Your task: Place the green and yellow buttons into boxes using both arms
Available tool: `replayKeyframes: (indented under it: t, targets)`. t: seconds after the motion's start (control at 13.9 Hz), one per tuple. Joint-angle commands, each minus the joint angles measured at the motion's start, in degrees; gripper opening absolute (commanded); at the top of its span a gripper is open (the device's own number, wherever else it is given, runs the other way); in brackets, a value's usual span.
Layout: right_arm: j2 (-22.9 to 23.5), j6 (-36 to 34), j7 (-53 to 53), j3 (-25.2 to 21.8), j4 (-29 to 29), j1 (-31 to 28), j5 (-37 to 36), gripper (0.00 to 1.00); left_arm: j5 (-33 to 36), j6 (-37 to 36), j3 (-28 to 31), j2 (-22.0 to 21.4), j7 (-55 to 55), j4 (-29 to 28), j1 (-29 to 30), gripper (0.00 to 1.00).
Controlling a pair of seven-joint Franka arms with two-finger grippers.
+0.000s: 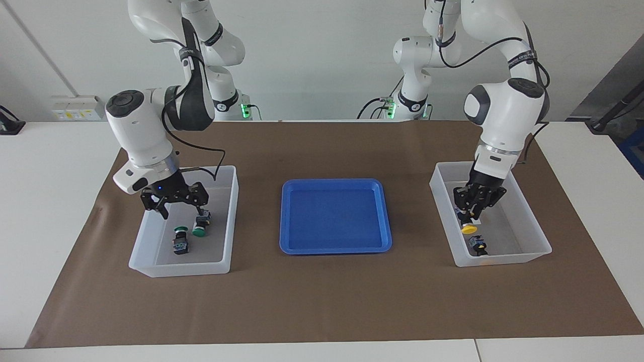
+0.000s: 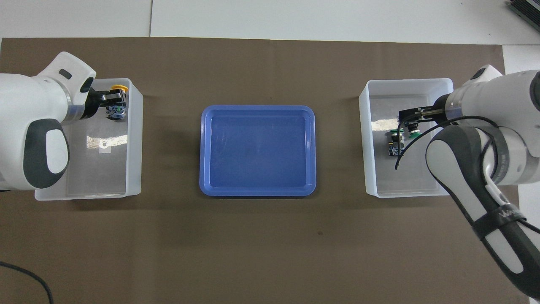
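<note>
Across the full frame of the facing view:

1. Bench [image 1: 50, 201], white. It carries everything below.
2. Mat [image 1: 322, 301], brown, covering the middle of the bench.
3. Right arm [image 1: 146, 136], white, entering at the upper left of the facing view.
4. Left arm [image 1: 505, 115], white, entering at the upper right.
5. Tray [image 1: 334, 216], blue, at frame centre, with nothing in it.
6. Box for green [image 1: 229, 221], clear plastic, centre left of the frame.
7. Box for yellow [image 1: 538, 236], clear plastic, centre right of the frame.
8. Right gripper [image 1: 176, 202], raised over the box for green. Its fingers are spread wide and hold nothing.
9. Left gripper [image 1: 473, 210], raised over the box for yellow. Its fingers pinch the black body of the held yellow button.
10. Held yellow button [image 1: 469, 229], cap pointing down, hanging well above the resting one. The two do not touch.
11. Resting yellow button [image 1: 478, 245], on the floor of the box for yellow, at its lower edge in the frame.
12. First green button [image 1: 180, 240], on the floor of the box for green.
13. Second green button [image 1: 200, 226], lying just beside the first, under the right gripper.
</note>
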Motion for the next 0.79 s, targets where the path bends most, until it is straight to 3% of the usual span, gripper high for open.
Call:
replayKeyframes:
  t: [0.0, 0.29, 0.5, 0.72]
  targets:
    - [-3.30, -6.17, 3.68, 0.34, 3.34, -0.78, -1.55, 1.00, -0.77, 2.04, -0.86, -0.02, 6.36, -1.54, 4.71, 0.00]
    - [-7.44, -16.62, 3.68, 0.25, 8.34, -1.66, -1.55, 1.00, -0.77, 5.74, -0.86, 0.59, 17.76, -4.27, 11.48, 0.00]
    - [-7.45, -26.12, 3.59, 0.34, 15.37, -3.50, -1.46, 1.00, -1.56, 5.83, -0.95, 1.91, 19.56, -4.79, 12.37, 0.00]
    - [-9.11, -29.91, 3.50, 0.16, 16.53, -4.30, -1.46, 1.00, -2.44, 8.71, -0.86, 3.92, 19.47, -5.15, 12.20, 0.00]
